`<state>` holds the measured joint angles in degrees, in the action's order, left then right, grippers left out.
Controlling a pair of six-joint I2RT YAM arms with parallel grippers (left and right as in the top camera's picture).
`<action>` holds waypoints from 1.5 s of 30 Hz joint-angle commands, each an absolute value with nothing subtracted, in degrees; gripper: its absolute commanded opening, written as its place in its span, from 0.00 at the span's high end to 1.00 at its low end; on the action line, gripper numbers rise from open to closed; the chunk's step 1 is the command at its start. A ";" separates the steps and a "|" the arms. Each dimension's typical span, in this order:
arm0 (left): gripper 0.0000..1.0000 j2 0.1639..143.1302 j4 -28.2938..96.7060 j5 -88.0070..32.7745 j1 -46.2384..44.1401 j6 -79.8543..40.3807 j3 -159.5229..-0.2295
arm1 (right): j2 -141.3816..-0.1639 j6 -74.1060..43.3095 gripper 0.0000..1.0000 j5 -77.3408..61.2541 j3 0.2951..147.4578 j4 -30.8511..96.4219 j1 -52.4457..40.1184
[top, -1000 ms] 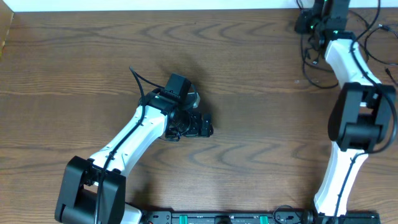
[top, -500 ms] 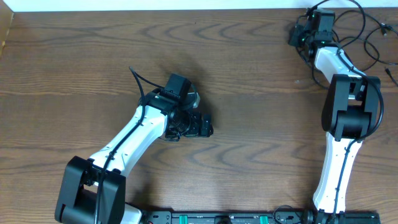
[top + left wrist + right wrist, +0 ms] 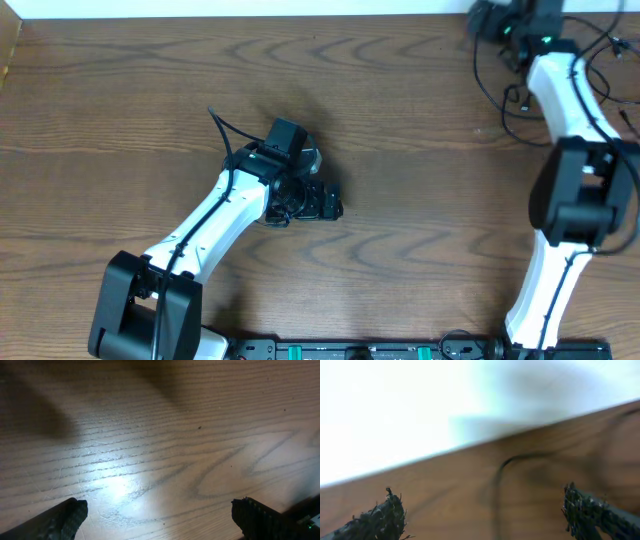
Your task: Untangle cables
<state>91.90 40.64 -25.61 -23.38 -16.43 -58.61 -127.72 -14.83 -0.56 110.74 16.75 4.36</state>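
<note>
Overhead: thin black cables (image 3: 508,98) lie loosely looped at the far right corner of the brown wood-grain counter (image 3: 400,150), beside the right arm. Right gripper (image 3: 487,17) is at the back edge. It was shut a second ago and its jaws are now wide apart, so it has probably just let a cord go there. That arm has also swung back toward the far edge since the earlier frame, and the loops lie differently. Left gripper (image 3: 315,200) is mid-counter, well apart from the cables, unmoved.

Left wrist: left gripper (image 3: 160,520) jaws fully spread, with only bare wood between them.

Right wrist: right gripper (image 3: 487,520) jaws spread wide, holding nothing. One black cord (image 3: 500,475) lies on the counter ahead; the view is blurred, so whether it is free of the others is unclear.

Untangling looks unfinished.
</note>
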 commanded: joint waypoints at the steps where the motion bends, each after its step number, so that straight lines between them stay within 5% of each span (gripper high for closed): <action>1: 0.02 91.94 40.86 -25.91 -23.44 -15.46 -59.33 | -125.58 -18.68 0.01 18.98 111.70 21.08 7.31; 12: 0.02 91.94 40.86 -25.91 -23.44 -15.44 -59.33 | -129.60 -24.01 0.11 18.94 111.53 28.10 17.76; 31: 0.02 91.94 40.86 -25.91 -23.44 -15.44 -59.33 | -142.54 -25.26 0.09 14.39 111.55 9.58 21.67; 45: 0.02 91.94 40.86 -25.91 -23.44 -15.44 -59.33 | -149.80 -27.42 0.26 12.73 111.59 -5.54 21.71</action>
<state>91.88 40.64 -25.61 -23.35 -16.43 -58.61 -148.64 -25.56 13.17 111.26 -4.36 21.43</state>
